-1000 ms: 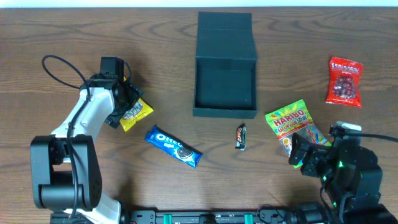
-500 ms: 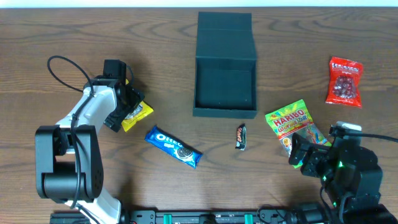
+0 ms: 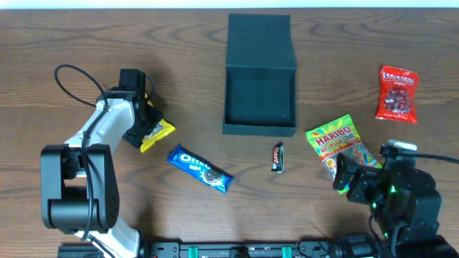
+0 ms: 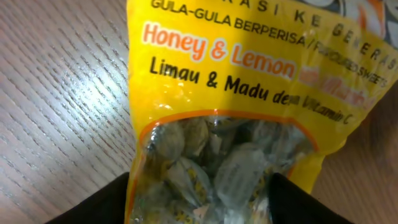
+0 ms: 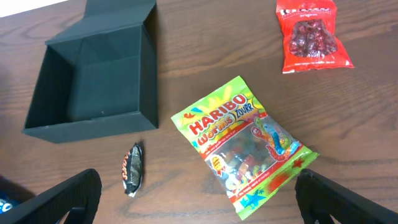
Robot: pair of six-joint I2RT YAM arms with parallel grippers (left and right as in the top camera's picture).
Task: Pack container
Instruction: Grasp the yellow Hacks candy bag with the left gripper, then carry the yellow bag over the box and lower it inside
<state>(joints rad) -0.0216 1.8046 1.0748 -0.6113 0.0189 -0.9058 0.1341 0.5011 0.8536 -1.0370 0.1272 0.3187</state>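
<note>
A brown wooden tabletop (image 3: 86, 43) with fine grain fills nearly every view. Just beyond the left fingers (image 4: 99, 206), on their left side, the wood carries a soft whitish sheen of reflected light. Along the edge farthest from them runs a narrow pale strip (image 3: 143, 3).

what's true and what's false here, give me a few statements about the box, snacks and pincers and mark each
1. The container is empty, its lid open. True.
2. The Oreo packet lies inside the container. False: it lies on the table, outside it.
3. The right pincer is open and holds nothing. True.
4. The left pincer straddles a red packet. False: it straddles the yellow honey and lemon sweets packet.
</note>
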